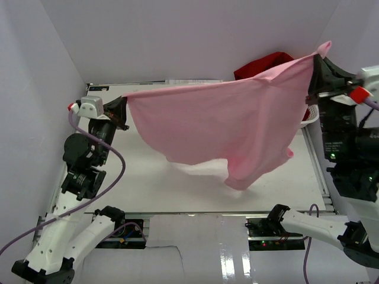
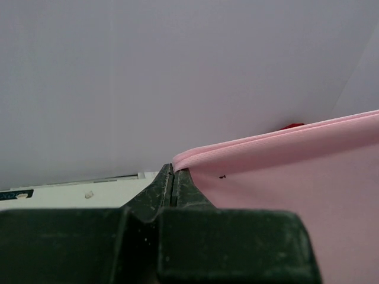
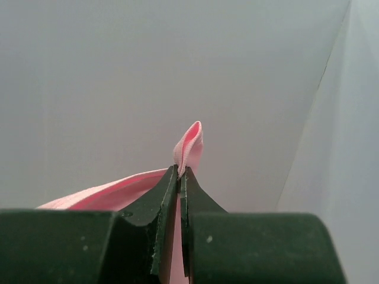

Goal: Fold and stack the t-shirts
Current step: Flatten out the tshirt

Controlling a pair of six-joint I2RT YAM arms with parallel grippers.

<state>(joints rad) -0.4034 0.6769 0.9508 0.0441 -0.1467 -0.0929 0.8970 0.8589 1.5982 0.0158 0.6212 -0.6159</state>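
The light pink t-shirt [image 1: 225, 121] hangs stretched in the air between both arms, its lower part drooping toward the table. My left gripper [image 1: 121, 109] is shut on its left corner; the left wrist view shows the pink hem [image 2: 278, 145] running from the closed jaws. My right gripper [image 1: 317, 62] is shut on its right corner, held higher; a pink tip [image 3: 189, 145] pokes out above the closed jaws in the right wrist view. The dark red t-shirt [image 1: 263, 64] peeks out behind the pink one at the back right. The orange t-shirt is out of view.
The white table [image 1: 148, 177] lies under the hanging shirt. A white mesh basket [image 1: 308, 121] shows partly at the right, behind the pink cloth and the right arm. White walls enclose the back and both sides.
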